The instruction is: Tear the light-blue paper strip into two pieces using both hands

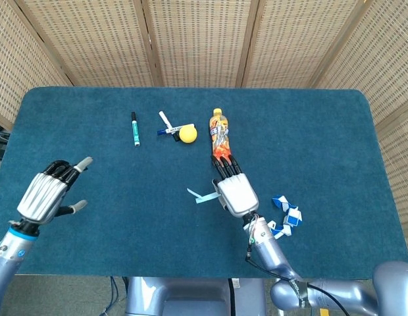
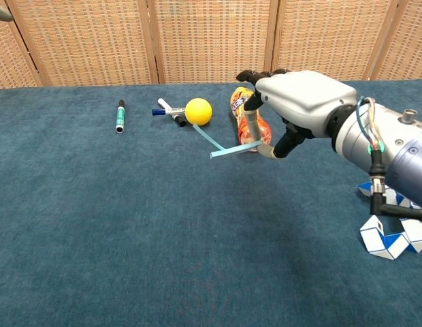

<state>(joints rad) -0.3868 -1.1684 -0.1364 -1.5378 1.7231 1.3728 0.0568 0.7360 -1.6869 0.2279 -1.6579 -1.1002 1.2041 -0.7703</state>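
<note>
Light-blue strip (image 1: 203, 196) is one piece in the head view: no tear visible. It sticks out to the left of the right hand (image 1: 235, 191), near the table's (image 1: 322, 131) middle, just nearer than the bottle (image 1: 220, 139). The right hand hides its right end here, so the grip cannot be read from this view. Left hand (image 1: 48, 195) hovers at the near left, well apart from the strip, fingers spread, nothing in it.

Chest view: right hand (image 2: 299, 105) is raised above the table with the strip (image 2: 224, 147) pinched at its right end between thumb and a finger (image 2: 250, 135); other fingers curl loosely over the top. Strip is clear of the cloth, thin and narrow, kinked partway along, the far part angling up-left toward the ball (image 2: 198, 112). It looks limp and light. Left hand shows only as a sliver at the top left corner.

Judgement: pick-up done, one end secured. Left to do: bring the left hand across, pinch the free end, pull apart. Tear itself not yet started.
</note>
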